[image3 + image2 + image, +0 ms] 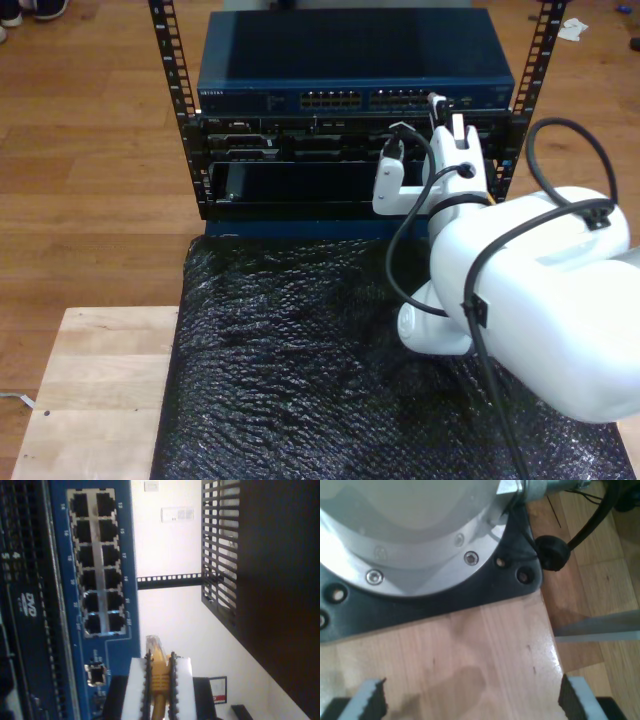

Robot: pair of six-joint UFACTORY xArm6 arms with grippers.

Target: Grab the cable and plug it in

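The cable (159, 672) is yellow-orange, and its clear plug (153, 643) sticks out past the pads of my second gripper (160, 680), which is shut on it. The plug points at the blue network switch (127, 555) and hangs a short way from its block of ports (97, 562), in no port. In the exterior view my second gripper (446, 108) is up at the switch (350, 60), near the ports (405, 99) on that view's right. My first gripper (472, 700) is open over bare wood, with nothing between its fingers (370, 700).
The switch sits on top of a black rack (190, 150) with other units below it. A black bubble mat (300, 360) covers the wooden table (90, 390). An arm's metal base plate (445, 600), a black cable (590, 525) and the table edge (555, 640) lie near my first gripper.
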